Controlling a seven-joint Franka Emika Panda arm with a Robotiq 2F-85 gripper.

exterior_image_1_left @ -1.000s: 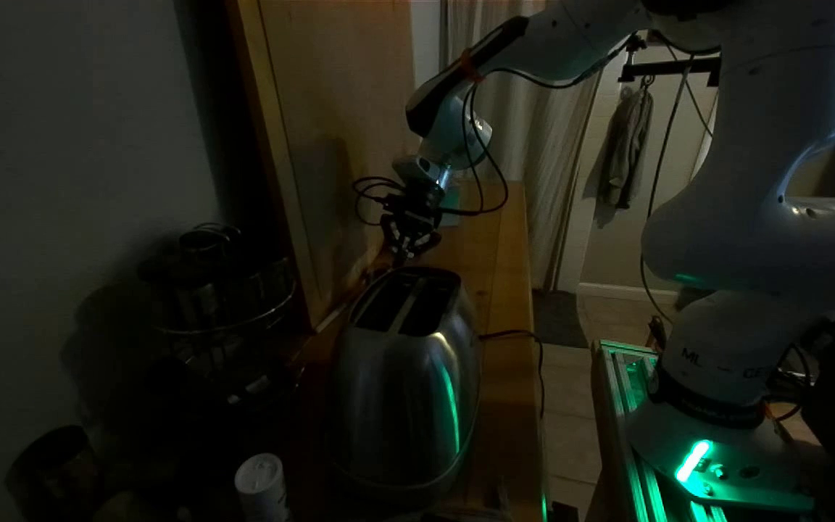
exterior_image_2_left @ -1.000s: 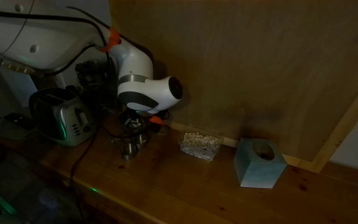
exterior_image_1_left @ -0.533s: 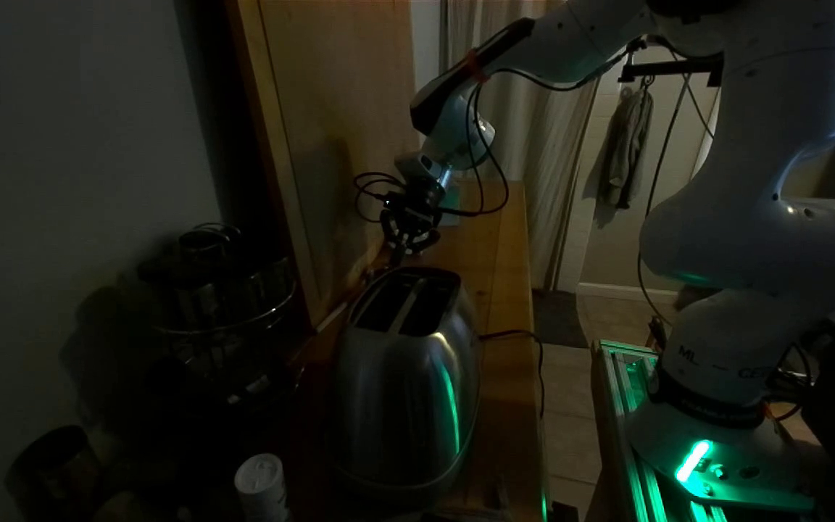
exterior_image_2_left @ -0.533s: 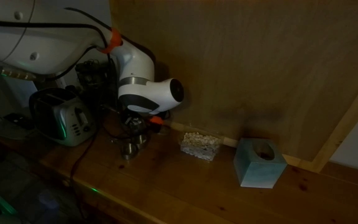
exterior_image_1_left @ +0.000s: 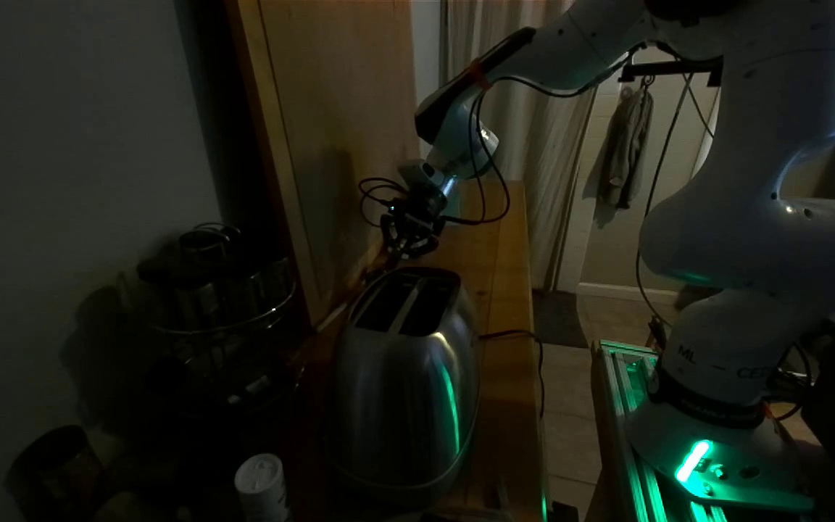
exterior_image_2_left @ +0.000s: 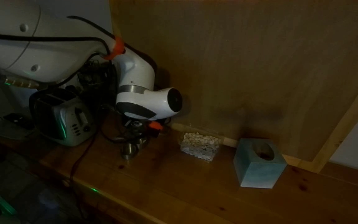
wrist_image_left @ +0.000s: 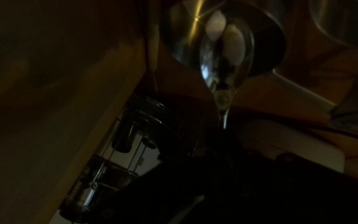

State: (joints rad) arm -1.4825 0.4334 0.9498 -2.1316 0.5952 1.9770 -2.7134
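Note:
My gripper point(wrist_image_left: 222, 133) is very dark in the wrist view, but its fingertips are closed on the handle of a shiny metal spoon point(wrist_image_left: 208, 70). Two white pebble-like pieces lie in the spoon's bowl, one pale piece point(wrist_image_left: 215, 26) beside a larger one point(wrist_image_left: 234, 45). The bowl appears over a metal cup point(wrist_image_left: 179, 40); the gap between them cannot be told. A second metal cup point(wrist_image_left: 346, 21) is to the right. In an exterior view the cups stand on the wooden counter, a front cup point(exterior_image_2_left: 129, 151) and a rear cup point(exterior_image_2_left: 141, 142), below the gripper point(exterior_image_1_left: 404, 250).
A clear box of white pieces point(exterior_image_2_left: 200, 145) and a blue tissue box point(exterior_image_2_left: 259, 168) stand along the wooden board point(exterior_image_2_left: 244, 77). A steel toaster point(exterior_image_1_left: 403, 406) stands near the gripper with its cord point(exterior_image_2_left: 85, 152). A pot rack point(exterior_image_1_left: 225, 290) and white canister point(exterior_image_1_left: 259, 478) are beside it.
The arm and wrist have lowered a little in an exterior view, and the gripper has tilted slightly. The cups, box, tissue box and toaster have not moved.

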